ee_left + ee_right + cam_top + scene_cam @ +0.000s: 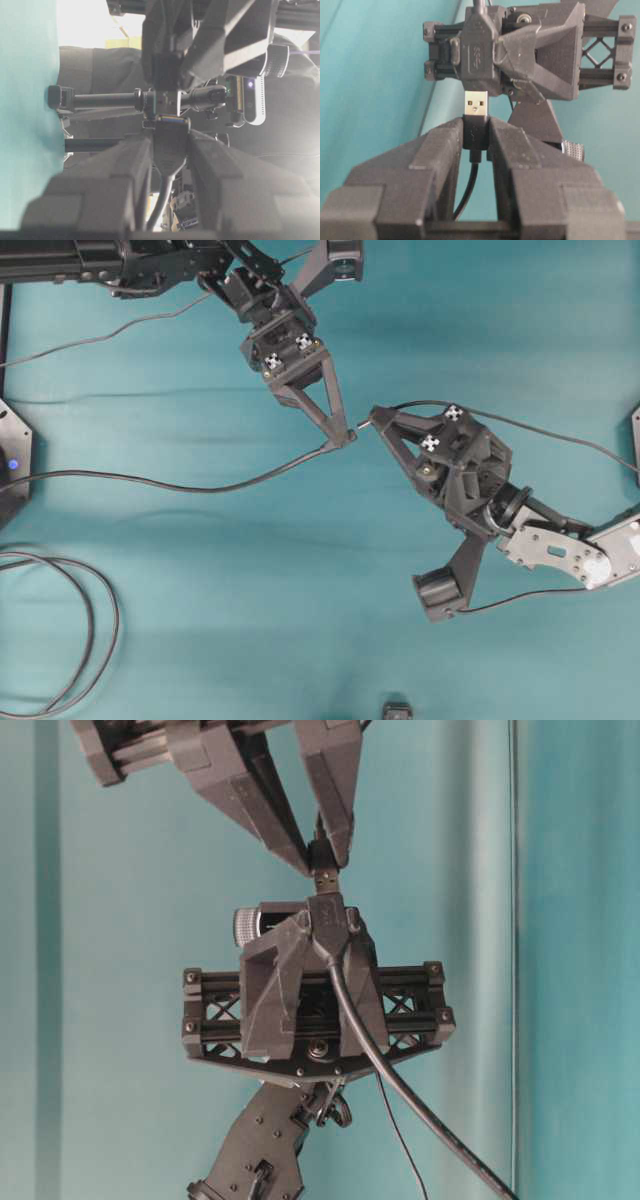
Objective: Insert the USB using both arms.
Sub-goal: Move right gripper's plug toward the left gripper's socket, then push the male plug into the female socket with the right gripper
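The USB (476, 106) is a small, light plug: a stiff dark body with a short silvery tip, trailing a thin, limp cable that will drag and tug a little. I'd guess the body is the only sensible place to hold it; the metal tip has to stay bare, and gripping the cable would let the plug flop.

That is how it is held. The right tool (476, 131) is nearly closed, pinching the dark body between its two fingers, with the tip poking out clear in front. The left tool (345, 437) is likewise squeezed down, clamping the socket (479, 52) on its own cable (160, 482) (the one running off across the teal tabletop (300, 640)).

Both hang in the air above the tabletop, tip to tip. From the right wrist view the plug sits just short of the socket mouth, roughly lined up, with a sliver of gap showing; not yet in, as far as I can judge.
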`<act>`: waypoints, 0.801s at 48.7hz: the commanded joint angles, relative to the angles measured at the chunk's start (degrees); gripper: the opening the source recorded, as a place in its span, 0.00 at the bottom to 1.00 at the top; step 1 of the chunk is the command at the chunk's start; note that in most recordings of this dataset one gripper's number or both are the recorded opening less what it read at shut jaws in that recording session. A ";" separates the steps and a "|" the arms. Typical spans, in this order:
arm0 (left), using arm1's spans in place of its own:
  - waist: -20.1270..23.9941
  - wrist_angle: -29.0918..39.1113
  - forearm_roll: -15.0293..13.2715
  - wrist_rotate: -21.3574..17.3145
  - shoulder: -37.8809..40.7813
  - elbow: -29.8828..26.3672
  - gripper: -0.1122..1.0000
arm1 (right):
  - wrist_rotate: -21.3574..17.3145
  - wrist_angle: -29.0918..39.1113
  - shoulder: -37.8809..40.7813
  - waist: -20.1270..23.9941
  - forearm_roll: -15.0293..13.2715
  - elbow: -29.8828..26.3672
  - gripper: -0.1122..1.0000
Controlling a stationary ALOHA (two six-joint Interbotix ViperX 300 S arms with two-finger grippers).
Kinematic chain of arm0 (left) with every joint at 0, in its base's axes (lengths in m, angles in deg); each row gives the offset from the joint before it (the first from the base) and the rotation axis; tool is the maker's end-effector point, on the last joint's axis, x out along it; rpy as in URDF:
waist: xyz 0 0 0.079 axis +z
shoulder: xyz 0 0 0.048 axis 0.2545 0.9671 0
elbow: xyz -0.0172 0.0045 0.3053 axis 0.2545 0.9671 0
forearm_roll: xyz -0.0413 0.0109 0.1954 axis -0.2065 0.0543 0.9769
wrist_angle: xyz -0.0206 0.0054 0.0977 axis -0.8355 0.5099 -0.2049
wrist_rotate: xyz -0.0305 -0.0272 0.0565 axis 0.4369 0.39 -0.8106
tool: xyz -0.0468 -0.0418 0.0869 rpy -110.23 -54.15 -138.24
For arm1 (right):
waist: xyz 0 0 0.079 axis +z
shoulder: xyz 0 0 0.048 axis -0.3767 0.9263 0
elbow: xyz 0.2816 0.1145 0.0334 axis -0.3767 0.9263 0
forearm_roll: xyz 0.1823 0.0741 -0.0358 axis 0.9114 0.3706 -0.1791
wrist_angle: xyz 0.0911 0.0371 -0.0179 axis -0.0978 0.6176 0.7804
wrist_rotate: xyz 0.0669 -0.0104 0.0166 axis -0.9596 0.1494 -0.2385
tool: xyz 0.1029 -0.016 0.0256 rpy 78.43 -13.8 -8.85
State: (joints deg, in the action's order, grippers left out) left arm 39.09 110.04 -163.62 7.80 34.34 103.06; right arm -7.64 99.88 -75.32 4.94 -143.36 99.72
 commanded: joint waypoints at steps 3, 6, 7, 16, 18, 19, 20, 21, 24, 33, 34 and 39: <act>-0.18 0.09 -0.53 0.70 -0.88 -1.05 0.30 | -0.09 0.00 -0.26 -0.09 -0.62 -1.49 0.27; -0.18 -0.09 -0.44 0.70 -0.88 -1.05 0.30 | -0.09 0.00 -0.26 -0.18 -0.70 -1.49 0.27; -0.18 -0.18 -0.44 0.70 -0.88 -1.05 0.30 | -0.09 0.00 -0.26 -0.09 -0.62 -1.49 0.27; -0.18 -0.97 -0.35 0.70 -0.88 -1.05 0.30 | -0.09 0.00 -0.26 0.00 -0.70 -1.41 0.27; -0.18 -1.05 -0.35 0.62 -0.88 -0.97 0.30 | -0.09 0.00 -0.26 0.00 -0.62 -1.41 0.27; -0.18 -1.14 -0.44 0.62 -0.88 -0.97 0.30 | -0.09 0.00 -0.26 -0.09 -0.70 -1.41 0.27; -0.26 -1.32 -0.35 0.62 -0.88 -0.97 0.30 | -0.09 0.00 -0.26 0.00 -0.70 -1.41 0.27; -0.18 -1.41 -0.35 0.62 -0.88 -0.97 0.30 | -0.09 0.00 -0.26 0.00 -0.70 -1.41 0.27; -0.18 -1.76 -0.26 0.62 -0.88 -0.88 0.30 | -0.09 0.00 -0.26 0.00 -0.62 -1.41 0.27; -0.09 -2.37 0.44 0.62 -0.88 -0.79 0.30 | -0.09 0.00 -0.26 0.62 -0.70 -1.14 0.27; -0.09 -2.46 0.44 0.62 -0.88 -0.79 0.30 | -0.18 0.00 -0.26 0.62 -0.62 -1.14 0.27; 0.18 -2.55 0.44 0.62 -0.88 -0.79 0.30 | -0.18 0.00 -0.26 0.97 -0.62 -1.05 0.27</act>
State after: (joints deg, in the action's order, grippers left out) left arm 38.83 107.66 -163.01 7.80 34.34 103.06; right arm -7.64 99.71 -74.97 5.29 -143.45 99.72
